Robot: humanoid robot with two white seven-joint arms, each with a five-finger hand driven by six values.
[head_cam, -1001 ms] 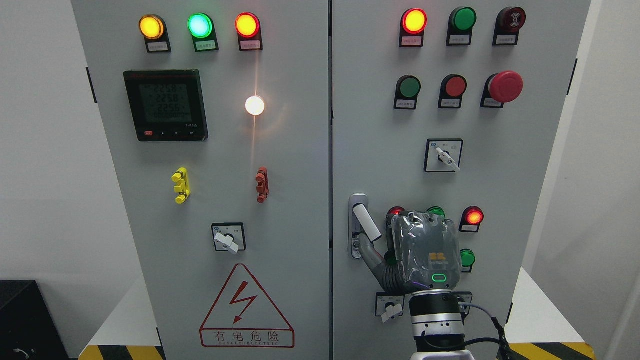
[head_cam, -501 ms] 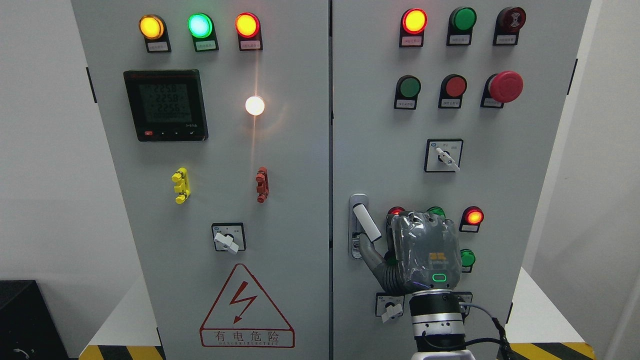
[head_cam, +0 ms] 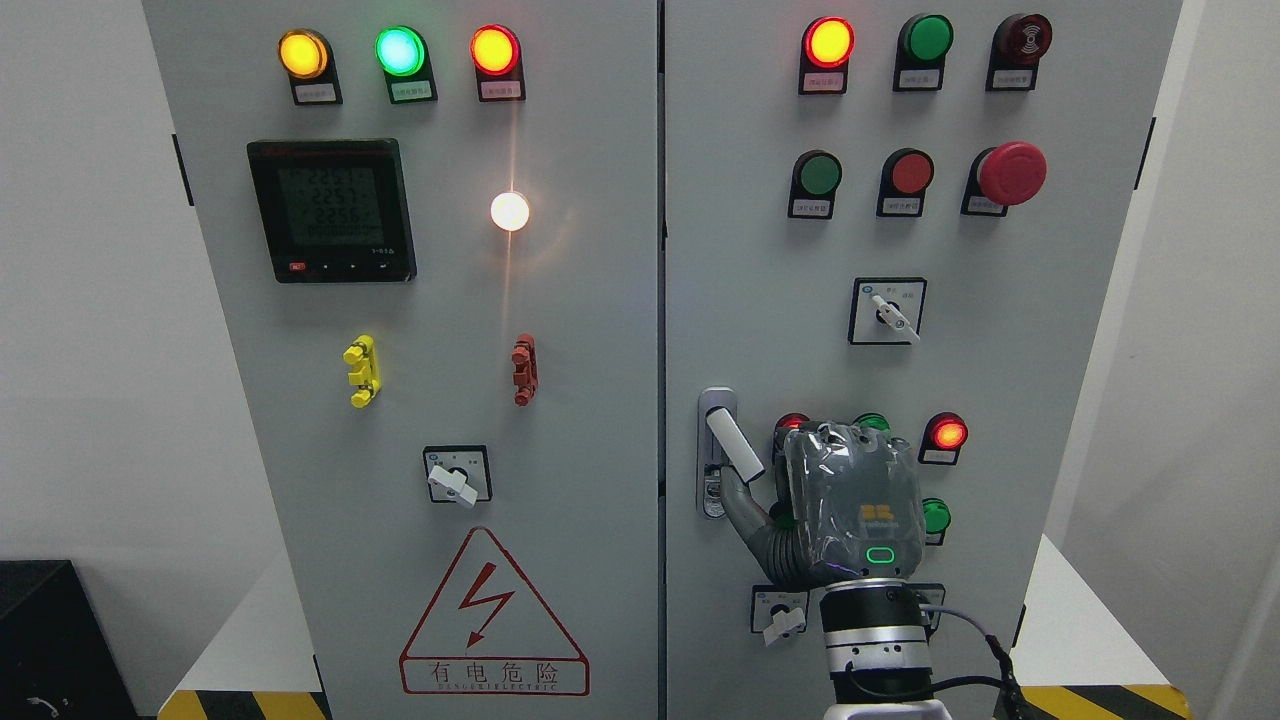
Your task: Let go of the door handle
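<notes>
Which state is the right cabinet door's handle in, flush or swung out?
Swung out: the white door handle angles away from its silver base plate, beside the right hand.

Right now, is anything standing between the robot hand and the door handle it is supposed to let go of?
Nothing visible does. The right robot hand sits just right of the door handle, its thumb reaching up under the handle's lower end. Whether the thumb actually touches cannot be told; the other fingers are hidden behind the palm.

Bright, sharp; white lamp [head_cam: 510, 211] glare
</notes>
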